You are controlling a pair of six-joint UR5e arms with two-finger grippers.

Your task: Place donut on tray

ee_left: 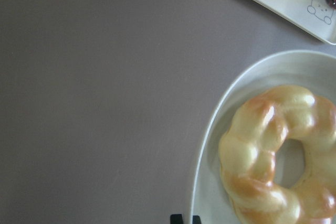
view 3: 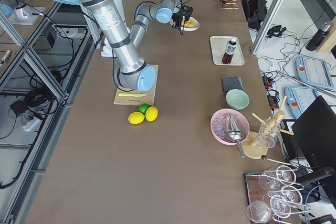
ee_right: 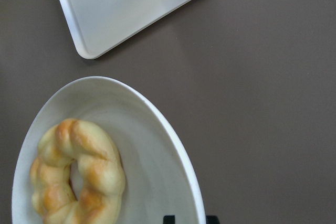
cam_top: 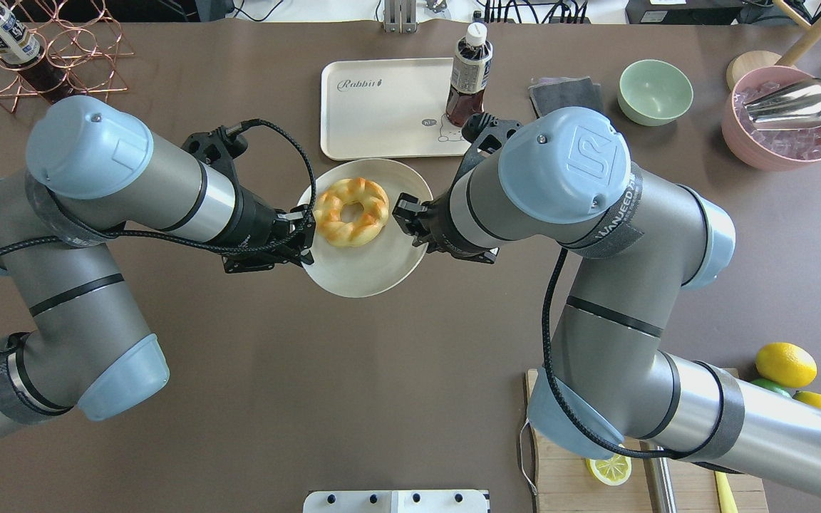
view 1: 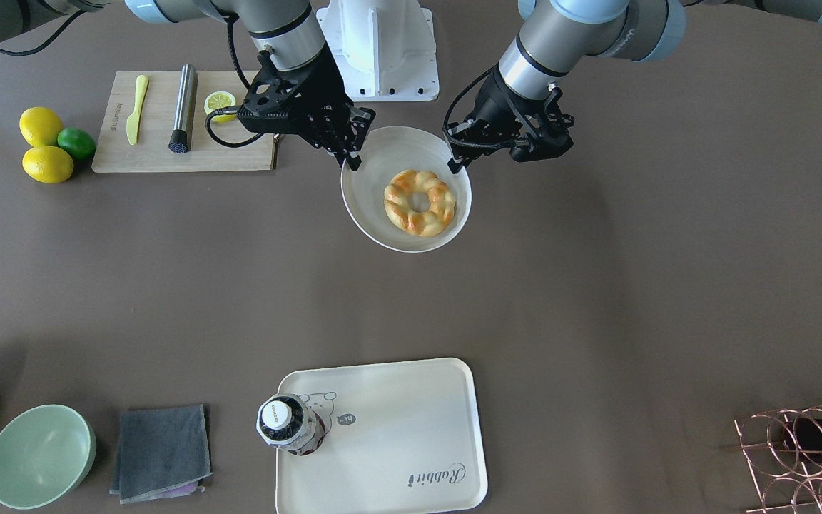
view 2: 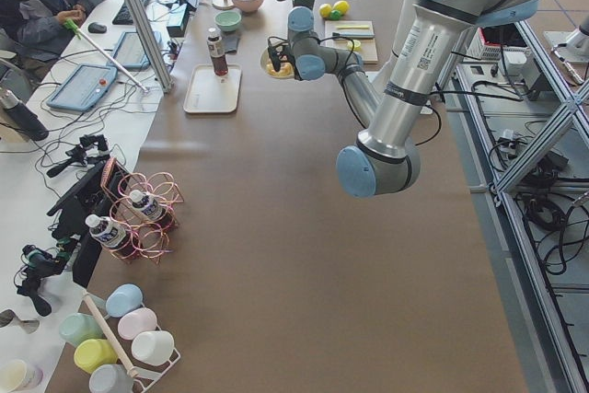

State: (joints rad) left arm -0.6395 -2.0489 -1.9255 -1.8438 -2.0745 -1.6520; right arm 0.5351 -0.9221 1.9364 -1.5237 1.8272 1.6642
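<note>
Only the left gripper clamps a white plate; the donut lies on it.
In the front-facing view, the left gripper (view 1: 457, 165) is pinched shut on the rim of the plate (view 1: 368, 214) at 2 o'clock, and the right gripper (view 1: 352, 158) is slightly open around the rim at 10 o'clock. The donut (view 1: 398, 203) lies on the plate, off centre toward 3 o'clock. The tray (view 1: 397, 428) lies well apart at 6 o'clock, printed "Rabbit" and "hi". A bottle (view 1: 288, 425) stands at its 9 o'clock edge, label unreadable.

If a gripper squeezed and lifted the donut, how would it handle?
The donut looks puffy, so probably light and squashable. Its glazed patches may be slightly slippery. Lying loose on the plate, it could slide when pushed.
</note>
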